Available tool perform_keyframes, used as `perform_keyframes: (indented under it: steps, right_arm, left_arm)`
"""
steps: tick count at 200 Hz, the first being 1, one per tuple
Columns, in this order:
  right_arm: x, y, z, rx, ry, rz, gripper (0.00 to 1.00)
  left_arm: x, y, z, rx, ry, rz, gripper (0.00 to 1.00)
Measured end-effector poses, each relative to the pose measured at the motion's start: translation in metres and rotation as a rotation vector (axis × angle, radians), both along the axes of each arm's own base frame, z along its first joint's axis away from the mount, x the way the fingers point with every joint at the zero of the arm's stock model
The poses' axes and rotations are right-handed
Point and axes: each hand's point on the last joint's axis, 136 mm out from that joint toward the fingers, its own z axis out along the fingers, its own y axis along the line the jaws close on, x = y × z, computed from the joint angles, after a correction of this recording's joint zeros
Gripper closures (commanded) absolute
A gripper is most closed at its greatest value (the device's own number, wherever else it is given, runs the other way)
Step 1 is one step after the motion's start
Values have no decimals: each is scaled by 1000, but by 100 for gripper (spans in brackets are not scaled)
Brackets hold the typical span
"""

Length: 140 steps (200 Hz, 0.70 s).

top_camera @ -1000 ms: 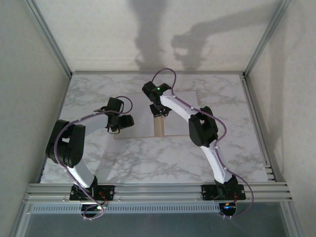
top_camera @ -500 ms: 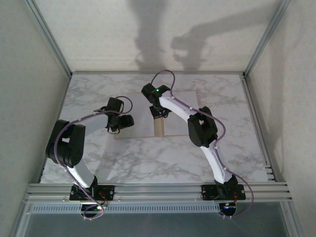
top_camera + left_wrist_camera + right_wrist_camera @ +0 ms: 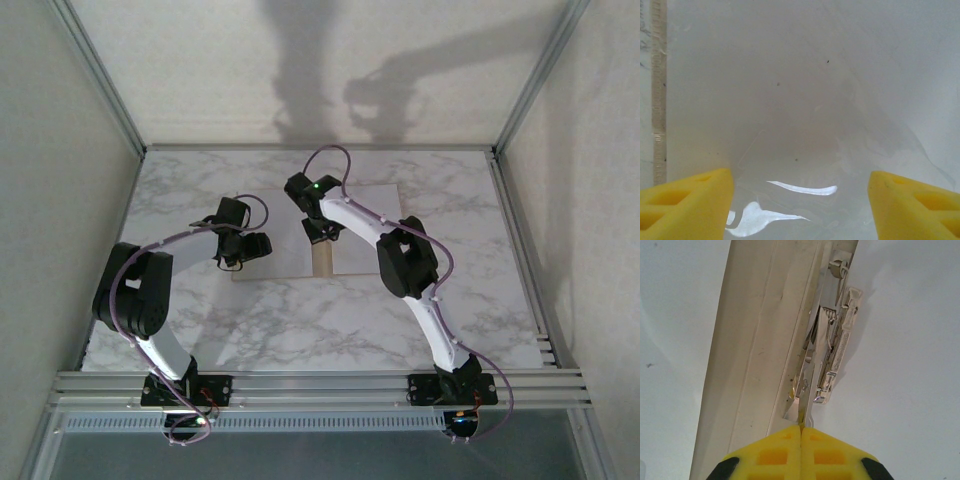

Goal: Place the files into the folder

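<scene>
The folder (image 3: 322, 262) lies open on the marble, its tan spine (image 3: 757, 340) running toward me. A metal clip (image 3: 835, 355) sits on the spine. My right gripper (image 3: 801, 429) is shut on the clip's thin metal lever; from above it (image 3: 318, 232) hangs over the spine's far end. White files (image 3: 365, 255) lie flat to the right of the spine (image 3: 910, 365). My left gripper (image 3: 800, 210) is open, its yellow fingers (image 3: 690, 205) wide apart just above a white sheet (image 3: 790, 75) with nothing between them. From above it (image 3: 243, 252) is over the folder's left half.
A tan edge strip (image 3: 659, 100) of the folder runs along the sheet's left side, with marble beyond it. The marble table (image 3: 300, 320) is fenced by metal rails at the back and sides (image 3: 515, 215). Both arm bases are bolted to the near rail (image 3: 320, 385).
My right wrist has shifted slightly left and toward the front over the spine while staying shut on the clip lever. The left arm has not moved.
</scene>
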Motion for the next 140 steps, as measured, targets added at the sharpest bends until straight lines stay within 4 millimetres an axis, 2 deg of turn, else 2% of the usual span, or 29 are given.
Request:
perform_keyframes:
  steps: [140]
  right_arm:
    - [-1,-2,-12,-32,15,19,97]
  left_arm:
    - [0,0,-3,-8,10,1,29]
